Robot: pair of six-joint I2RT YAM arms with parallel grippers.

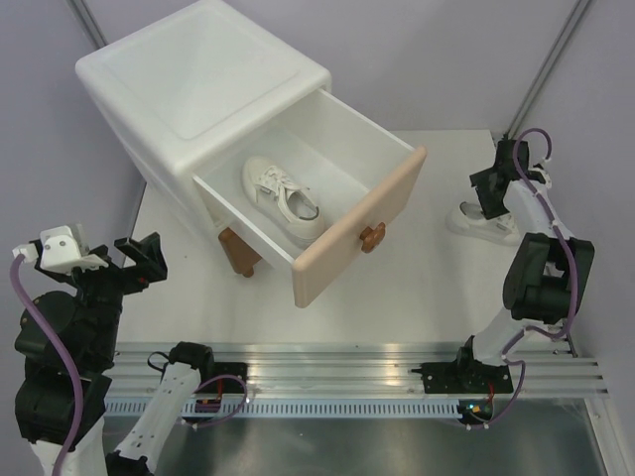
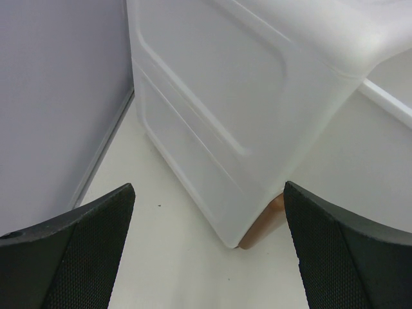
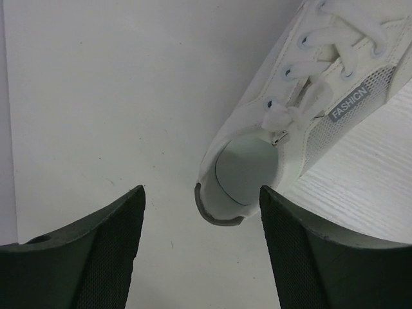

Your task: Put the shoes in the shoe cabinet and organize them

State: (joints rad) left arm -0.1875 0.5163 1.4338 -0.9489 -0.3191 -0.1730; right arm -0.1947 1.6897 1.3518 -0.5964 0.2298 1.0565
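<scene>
The white shoe cabinet (image 1: 198, 89) stands at the back left with its upper drawer (image 1: 362, 213) pulled out. One white sneaker (image 1: 283, 198) lies inside the drawer. The second white sneaker (image 1: 478, 220) lies on the table at the right, and in the right wrist view (image 3: 296, 122) its heel opening faces my fingers. My right gripper (image 3: 203, 248) is open, just above and behind that heel, not touching it. My left gripper (image 2: 209, 251) is open and empty at the left, facing the cabinet's side (image 2: 219, 109). The black shoes are out of view.
The drawer's beige front with its brown bear knob (image 1: 372, 237) juts toward the table's middle. A brown cabinet foot (image 1: 238, 253) shows under the drawer. A grey wall (image 2: 58, 103) runs close along the cabinet's left side.
</scene>
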